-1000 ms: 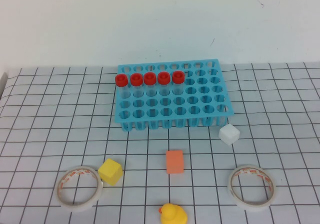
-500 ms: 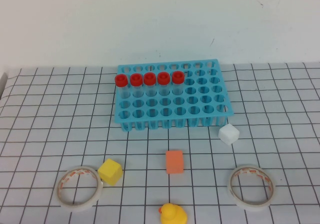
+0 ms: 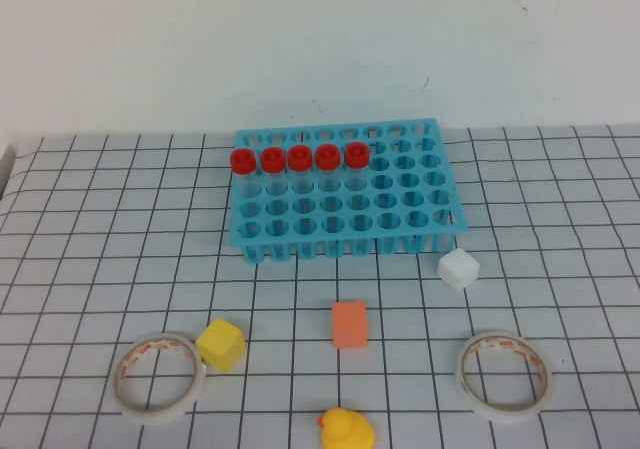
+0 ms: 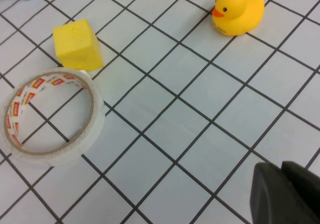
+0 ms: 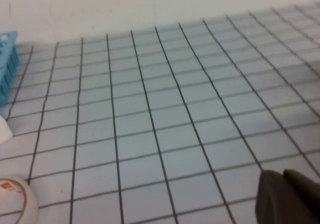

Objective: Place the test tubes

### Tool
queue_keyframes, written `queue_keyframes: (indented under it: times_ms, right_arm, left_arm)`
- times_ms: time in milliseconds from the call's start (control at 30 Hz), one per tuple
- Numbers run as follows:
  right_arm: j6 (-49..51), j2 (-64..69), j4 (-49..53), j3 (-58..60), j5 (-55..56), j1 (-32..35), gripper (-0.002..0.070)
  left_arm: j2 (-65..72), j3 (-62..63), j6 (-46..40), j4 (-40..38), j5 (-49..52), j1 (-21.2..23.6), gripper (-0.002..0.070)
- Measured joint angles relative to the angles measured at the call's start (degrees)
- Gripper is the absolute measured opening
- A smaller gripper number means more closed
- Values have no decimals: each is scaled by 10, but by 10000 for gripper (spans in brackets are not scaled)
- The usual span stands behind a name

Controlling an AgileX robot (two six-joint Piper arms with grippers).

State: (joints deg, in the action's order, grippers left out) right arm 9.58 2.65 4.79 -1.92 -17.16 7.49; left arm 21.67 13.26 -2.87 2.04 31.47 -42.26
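Observation:
A blue test tube rack (image 3: 420, 224) stands at the back middle of the gridded table. Several clear test tubes with red caps (image 3: 300, 158) stand upright in one row of it, on its left half. Neither arm shows in the high view. My left gripper (image 4: 280, 184) hovers shut and empty over the near left of the table, well away from the yellow duck (image 4: 237, 10). My right gripper (image 5: 282, 189) hangs shut and empty over bare grid at the right, far from the rack's corner (image 5: 6, 64).
On the near table lie a tape roll (image 3: 158, 374) at left and another tape roll (image 3: 503, 374) at right, a yellow cube (image 3: 221, 343), an orange block (image 3: 349, 324), a white cube (image 3: 458, 268) and the duck (image 3: 345, 429).

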Motion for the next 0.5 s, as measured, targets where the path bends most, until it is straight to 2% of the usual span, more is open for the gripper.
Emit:
queue_keyframes:
  times_ms: [100, 167, 500]
  right_arm:
    - [71, -1, 33, 21, -5, -21, -1]
    - [84, -5, 39, 28, -5, -34, -1]
    - [67, -34, 38, 32, -22, -42, -1]
  left_arm:
    - [0, 0, 0, 0, 0, 0, 6]
    - [0, 0, 0, 0, 0, 0, 6]
    - [0, 0, 0, 0, 0, 0, 7]
